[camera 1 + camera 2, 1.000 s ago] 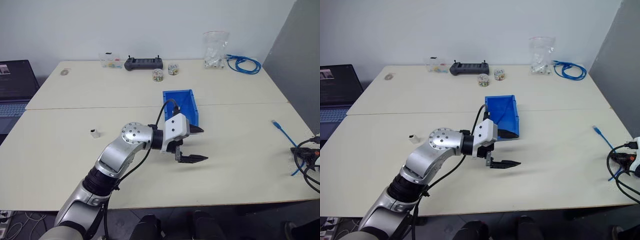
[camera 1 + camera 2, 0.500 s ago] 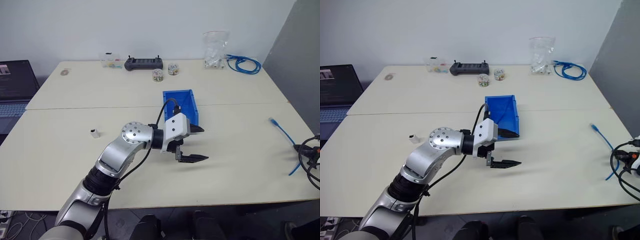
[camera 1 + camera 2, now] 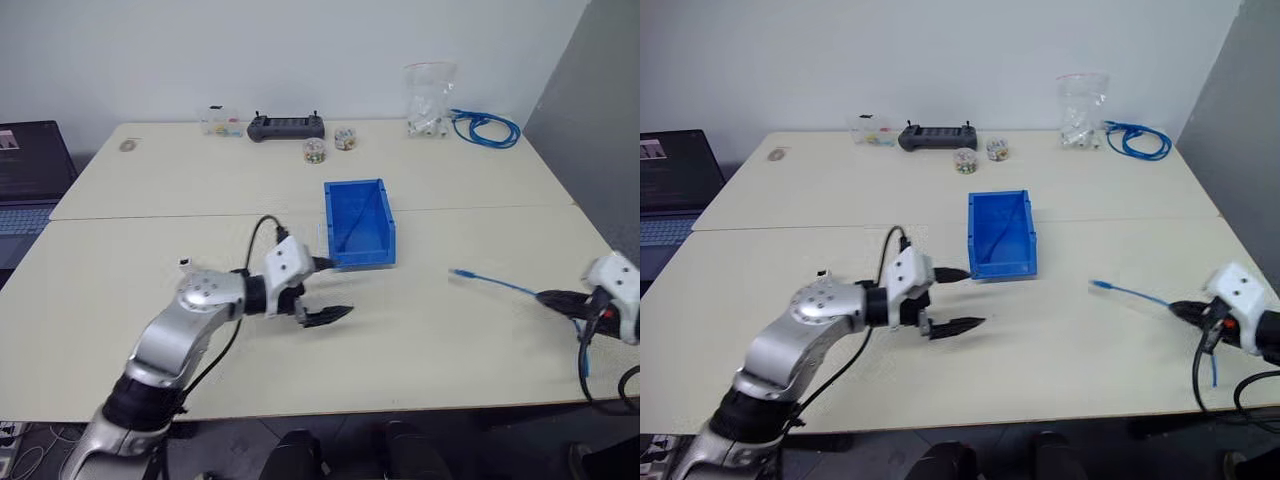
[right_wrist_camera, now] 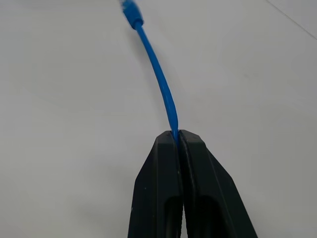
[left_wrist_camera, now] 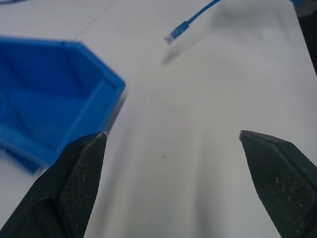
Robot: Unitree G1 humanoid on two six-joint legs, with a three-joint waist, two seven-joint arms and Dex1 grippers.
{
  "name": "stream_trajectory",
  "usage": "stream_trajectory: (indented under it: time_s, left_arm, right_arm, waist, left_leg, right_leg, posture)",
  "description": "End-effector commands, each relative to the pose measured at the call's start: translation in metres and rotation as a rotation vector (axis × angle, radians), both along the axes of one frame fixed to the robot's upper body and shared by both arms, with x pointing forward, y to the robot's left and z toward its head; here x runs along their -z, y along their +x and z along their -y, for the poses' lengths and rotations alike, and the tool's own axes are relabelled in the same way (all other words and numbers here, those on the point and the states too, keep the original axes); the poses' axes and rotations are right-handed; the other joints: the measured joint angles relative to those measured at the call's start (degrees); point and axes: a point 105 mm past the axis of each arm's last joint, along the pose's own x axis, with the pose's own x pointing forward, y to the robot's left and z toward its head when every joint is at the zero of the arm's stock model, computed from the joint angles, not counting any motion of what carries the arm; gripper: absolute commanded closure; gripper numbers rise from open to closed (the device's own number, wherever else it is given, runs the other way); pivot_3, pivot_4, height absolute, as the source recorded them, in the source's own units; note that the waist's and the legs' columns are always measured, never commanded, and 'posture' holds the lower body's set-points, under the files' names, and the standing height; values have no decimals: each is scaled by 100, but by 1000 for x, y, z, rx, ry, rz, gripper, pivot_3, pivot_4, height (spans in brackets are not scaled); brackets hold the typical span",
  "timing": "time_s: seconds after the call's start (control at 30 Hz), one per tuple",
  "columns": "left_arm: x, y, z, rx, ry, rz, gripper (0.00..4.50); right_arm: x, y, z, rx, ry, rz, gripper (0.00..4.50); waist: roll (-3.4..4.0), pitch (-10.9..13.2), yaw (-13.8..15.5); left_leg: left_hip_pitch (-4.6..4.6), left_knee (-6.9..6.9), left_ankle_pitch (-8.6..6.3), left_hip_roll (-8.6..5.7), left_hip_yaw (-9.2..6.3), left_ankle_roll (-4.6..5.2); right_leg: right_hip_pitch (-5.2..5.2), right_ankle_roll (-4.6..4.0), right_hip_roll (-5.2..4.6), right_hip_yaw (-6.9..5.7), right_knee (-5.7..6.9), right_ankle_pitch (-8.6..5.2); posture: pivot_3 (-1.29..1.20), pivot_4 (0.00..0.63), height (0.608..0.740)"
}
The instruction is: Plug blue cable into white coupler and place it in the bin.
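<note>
The blue cable (image 4: 159,79) sticks out from the pinched fingertips of the right gripper (image 4: 176,138), its plug end raised above the table (image 3: 450,340) (right of the bin (image 3: 358,222)). The left gripper (image 3: 325,290) gapes empty near the bin's front.

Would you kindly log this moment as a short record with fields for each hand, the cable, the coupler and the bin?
left hand: black fingers open, holding nothing, just in front of the bin
right hand: shut on the thin light-blue cable
cable plug end: free, pointing toward the bin
tiny white boxy coupler: on the table, ungrasped
bright blue rectangular plastic bin: upright at mid-table
</note>
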Motion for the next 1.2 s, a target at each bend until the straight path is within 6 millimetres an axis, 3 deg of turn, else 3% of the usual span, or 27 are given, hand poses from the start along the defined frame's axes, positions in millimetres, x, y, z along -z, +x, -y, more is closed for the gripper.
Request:
stream_trajectory:
  time_s: [0.03, 0.33, 0.5, 0.8, 0.93, 1.03, 1.2]
  left_arm:
    - [0, -10, -22, -59, 19, 24, 0]
    - [36, -17, -80, -216, 117, -25, 0]
    - [45, -20, -97, -246, 132, -42, 0]
    - [46, -14, -99, -239, 136, -21, 0]
    - [45, -9, -96, -220, 142, -7, 0]
    - [44, -5, -93, -202, 144, 0, 0]
    - [44, -3, -84, -152, 148, 0, 0]
  right_arm:
    - [-2, 3, -45, -230, -61, 34, 4469]
    - [18, 41, -134, -441, 11, 58, 4469]
    - [27, 57, -163, -479, 21, 66, 4469]
    - [46, 60, -187, -524, 26, -1, 4469]
    - [44, 62, -188, -507, 48, -30, 3712]
    - [40, 63, -189, -502, 71, -39, 2813]
    - [27, 58, -193, -510, 135, -62, 1741]
  waist:
    - [-4, 2, 8]
    - [-10, 11, 37]
    - [-10, 11, 123]
    - [-10, 11, 152]
    - [-10, 11, 145]
    - [-10, 11, 138]
    - [-10, 11, 132]
  left_leg:
    - [1, 1, 0, 0, -4, 0]
    - [-1, -6, -1, -2, -16, -1]
    - [-15, -4, 0, -8, -17, -2]
    - [-20, -7, -1, -7, -17, -3]
    - [-20, -7, -1, -7, -15, -3]
    - [-20, -7, -1, -7, -14, -3]
    - [-22, -7, -1, -7, -14, -3]
  right_leg:
    - [4, 0, -1, -4, -4, 0]
    - [4, -35, -6, -15, -15, 14]
    - [-14, -37, -13, -15, -15, 15]
    - [-29, -40, -12, -16, -2, 17]
    - [-33, -41, -12, -14, 1, 18]
    - [-35, -41, -11, -14, 4, 18]
    - [-39, -41, -11, -13, 6, 18]
  posture:
    - [0, 150, 740]
    - [0, 150, 740]
    - [0, 150, 740]
    - [0, 150, 740]
    - [0, 150, 740]
    - [0, 150, 740]
    - [0, 150, 740]
